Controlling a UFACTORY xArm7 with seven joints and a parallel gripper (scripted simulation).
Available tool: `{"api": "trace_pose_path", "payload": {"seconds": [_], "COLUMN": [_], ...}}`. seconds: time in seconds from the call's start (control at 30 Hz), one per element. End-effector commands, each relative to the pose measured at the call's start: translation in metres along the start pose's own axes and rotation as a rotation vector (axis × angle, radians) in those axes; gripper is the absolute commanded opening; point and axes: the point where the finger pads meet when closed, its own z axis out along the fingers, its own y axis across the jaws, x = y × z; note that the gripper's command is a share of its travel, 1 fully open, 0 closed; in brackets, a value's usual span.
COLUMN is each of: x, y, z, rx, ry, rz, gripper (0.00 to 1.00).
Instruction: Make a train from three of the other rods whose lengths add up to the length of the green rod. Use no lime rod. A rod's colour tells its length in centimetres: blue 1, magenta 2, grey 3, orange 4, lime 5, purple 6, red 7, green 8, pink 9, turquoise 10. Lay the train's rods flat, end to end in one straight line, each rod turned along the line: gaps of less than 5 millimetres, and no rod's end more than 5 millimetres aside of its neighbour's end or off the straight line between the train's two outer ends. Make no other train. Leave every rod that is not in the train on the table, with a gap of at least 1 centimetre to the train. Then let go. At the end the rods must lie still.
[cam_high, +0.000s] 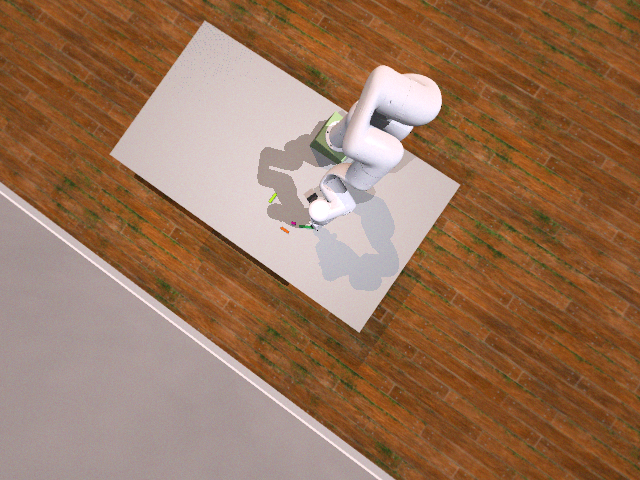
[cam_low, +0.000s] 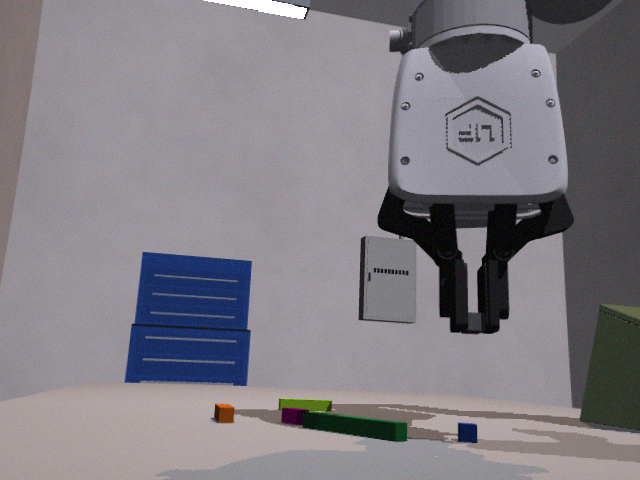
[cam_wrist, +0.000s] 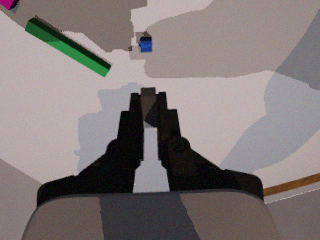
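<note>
My gripper (cam_low: 473, 322) hangs above the table, shut on a short grey rod (cam_low: 472, 324) held end-on between the fingertips; the rod also shows in the wrist view (cam_wrist: 148, 98). Below lie the long green rod (cam_low: 354, 426), a magenta rod (cam_low: 294, 415) a clear gap off its left end, a lime rod (cam_low: 305, 404) behind them, an orange rod (cam_low: 224, 412) to the left and a blue rod (cam_low: 467, 432) to the right.
A dark green box (cam_low: 612, 382) stands on the table to the right, at the arm's base (cam_high: 326, 138). A blue cabinet (cam_low: 188, 320) and a grey wall box (cam_low: 388, 279) are in the background. The table edge (cam_wrist: 294, 184) shows near the wrist's right.
</note>
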Motion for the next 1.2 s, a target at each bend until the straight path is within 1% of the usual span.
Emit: {"api": "trace_pose_path", "payload": {"seconds": [0.0, 0.17, 0.23, 0.43, 1.17], "x": [-0.001, -0.002, -0.002, -0.002, -0.002], "y": [-0.003, -0.003, -0.003, -0.003, -0.003], "z": [0.017, 0.035, 0.035, 0.047, 0.049], "rx": [0.004, 0.004, 0.004, 0.004, 0.004], "ry": [-0.004, -0.004, -0.004, -0.004, -0.004], "rz": [0.0, 0.0, 0.0, 0.0, 0.0], "gripper": [0.04, 0.04, 0.04, 0.04, 0.04]}}
